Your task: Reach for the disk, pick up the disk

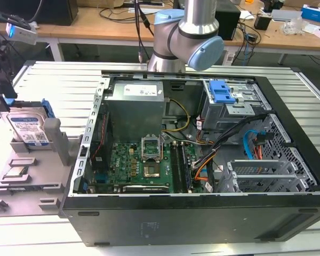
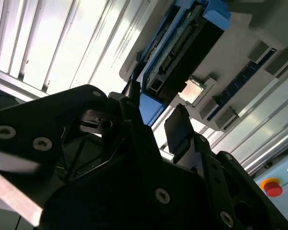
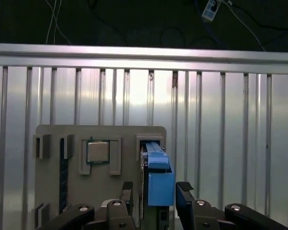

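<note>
The disk, silver with a white-and-blue label and a blue frame, stands on edge in a grey holder at the exterior view's left. My gripper hangs just above its top edge. In the first wrist view the disk's blue frame lies between the two dark fingertips, and my gripper is open around it with a gap on one side. The second wrist view shows the same: the gripper straddles the blue end of the disk.
A processor chip sits in another slot of the holder. An open computer case fills the ribbed metal table's middle, with a grey power supply and a blue latch inside. The arm's base rises behind it.
</note>
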{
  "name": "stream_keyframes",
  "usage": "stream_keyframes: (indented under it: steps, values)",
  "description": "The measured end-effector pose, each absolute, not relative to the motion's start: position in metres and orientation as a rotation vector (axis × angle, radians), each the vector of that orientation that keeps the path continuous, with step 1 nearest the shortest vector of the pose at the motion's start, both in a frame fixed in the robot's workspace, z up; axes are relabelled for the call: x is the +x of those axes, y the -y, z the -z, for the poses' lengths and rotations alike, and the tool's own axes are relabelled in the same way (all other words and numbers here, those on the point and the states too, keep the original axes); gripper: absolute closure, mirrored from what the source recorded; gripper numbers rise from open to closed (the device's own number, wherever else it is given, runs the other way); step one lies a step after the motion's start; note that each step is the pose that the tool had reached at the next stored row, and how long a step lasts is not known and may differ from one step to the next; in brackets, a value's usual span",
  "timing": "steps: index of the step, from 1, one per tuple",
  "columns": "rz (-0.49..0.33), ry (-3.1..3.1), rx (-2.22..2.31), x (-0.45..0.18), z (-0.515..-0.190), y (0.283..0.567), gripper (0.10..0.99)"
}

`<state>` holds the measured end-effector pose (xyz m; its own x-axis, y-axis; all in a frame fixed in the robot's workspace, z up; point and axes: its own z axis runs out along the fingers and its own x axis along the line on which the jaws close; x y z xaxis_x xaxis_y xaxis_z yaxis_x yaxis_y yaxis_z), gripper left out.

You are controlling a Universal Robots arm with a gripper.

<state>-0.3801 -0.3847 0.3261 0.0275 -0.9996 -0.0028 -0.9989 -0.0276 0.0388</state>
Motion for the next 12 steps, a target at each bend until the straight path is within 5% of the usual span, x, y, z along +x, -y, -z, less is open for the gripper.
stream_keyframes:
  steps: [12]
  values:
    - [0.045,2.172,2.233,-0.38,-0.298,0.385,0.604]
